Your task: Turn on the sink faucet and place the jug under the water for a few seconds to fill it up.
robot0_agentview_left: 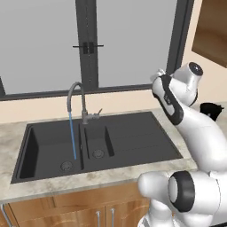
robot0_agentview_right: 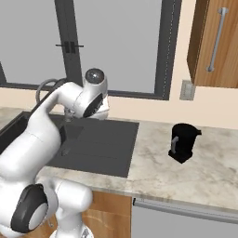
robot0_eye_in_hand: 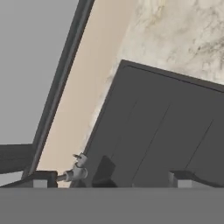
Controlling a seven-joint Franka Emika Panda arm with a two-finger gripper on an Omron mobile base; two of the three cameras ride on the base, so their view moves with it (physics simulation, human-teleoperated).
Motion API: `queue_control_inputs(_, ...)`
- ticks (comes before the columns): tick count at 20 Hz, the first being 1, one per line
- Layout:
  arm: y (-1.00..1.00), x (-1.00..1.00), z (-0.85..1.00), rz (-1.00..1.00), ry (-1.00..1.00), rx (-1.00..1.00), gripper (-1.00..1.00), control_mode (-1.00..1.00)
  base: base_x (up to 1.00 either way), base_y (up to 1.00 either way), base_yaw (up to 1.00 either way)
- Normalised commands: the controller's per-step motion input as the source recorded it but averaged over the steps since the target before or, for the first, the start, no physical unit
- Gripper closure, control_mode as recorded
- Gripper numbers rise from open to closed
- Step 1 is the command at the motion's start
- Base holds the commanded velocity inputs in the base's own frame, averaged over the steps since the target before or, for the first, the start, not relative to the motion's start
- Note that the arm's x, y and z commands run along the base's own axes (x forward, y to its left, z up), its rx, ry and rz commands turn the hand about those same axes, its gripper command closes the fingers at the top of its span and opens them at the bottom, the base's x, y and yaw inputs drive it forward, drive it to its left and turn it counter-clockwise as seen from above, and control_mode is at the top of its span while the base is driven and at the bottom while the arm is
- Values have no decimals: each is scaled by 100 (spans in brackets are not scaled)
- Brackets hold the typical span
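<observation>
Fingers (robot0_eye_in_hand: 109, 180): spread wide, released, holding nothing and touching nothing; poised above the flat drainboard of the sink (robot0_eye_in_hand: 175, 127).
Sink faucet (robot0_agentview_left: 77, 99): grey gooseneck, beyond the fingers toward the window, its side lever near one fingertip in the hand view.
Water (robot0_agentview_left: 72, 135): thin blue stream falling into the large basin.
Jug (robot0_agentview_right: 183, 142): black, upright on the marble bench (robot0_agentview_right: 204, 172), well apart from the fingers, past the drainboard's far end.

The faucet (robot0_agentview_left: 77, 99) looks like brushed grey metal, the sink (robot0_agentview_left: 133, 142) matt dark grey, the jug (robot0_agentview_right: 183, 142) glossy black plastic, the counter (robot0_agentview_right: 195, 172) smooth veined beige stone, and the cabinets (robot0_agentview_left: 71, 210) are smooth warm-grained wood.
</observation>
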Motion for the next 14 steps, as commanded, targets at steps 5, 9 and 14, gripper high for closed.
queue_control_inputs(5, -22, -100, -80, -12, -12, -27, -100, -100, 0, 0, 0)
queue_control_inputs(9, -42, -100, -38, -6, -19, -35, -100, -100, 0, 0, 0)
queue_control_inputs(14, -66, -93, 5, -11, -6, -32, -100, -100, 0, 0, 0)
